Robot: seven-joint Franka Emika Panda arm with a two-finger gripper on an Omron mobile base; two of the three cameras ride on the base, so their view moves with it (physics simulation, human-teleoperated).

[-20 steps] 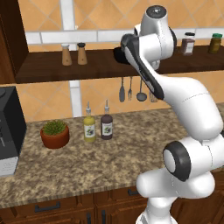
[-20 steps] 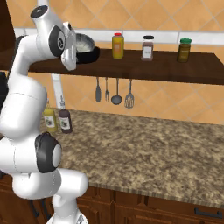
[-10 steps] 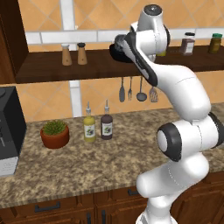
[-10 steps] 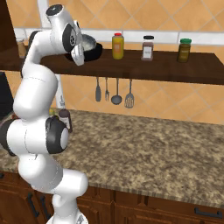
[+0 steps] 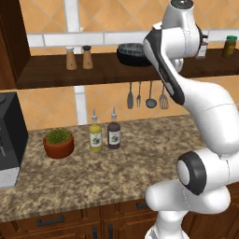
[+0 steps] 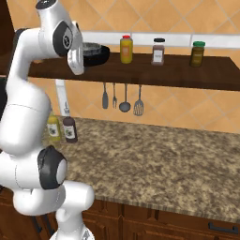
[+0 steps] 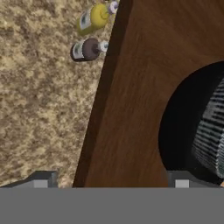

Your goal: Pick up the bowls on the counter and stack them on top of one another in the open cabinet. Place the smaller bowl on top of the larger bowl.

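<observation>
Grey bowl sits nested upright in the wide black bowl on the shelf, just right of the claw.

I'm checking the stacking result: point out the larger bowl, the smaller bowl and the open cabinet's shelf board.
larger bowl (image 5: pixel 127 57): left base view, black outer wall.
smaller bowl (image 5: pixel 131 47): left base view, rim.
open cabinet (image 5: pixel 98 72): left base view, bare shelf board.

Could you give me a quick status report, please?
Gripper open, empty, above the shelf board. Smaller bowl nested in larger bowl on the shelf. Nothing in the way.
</observation>
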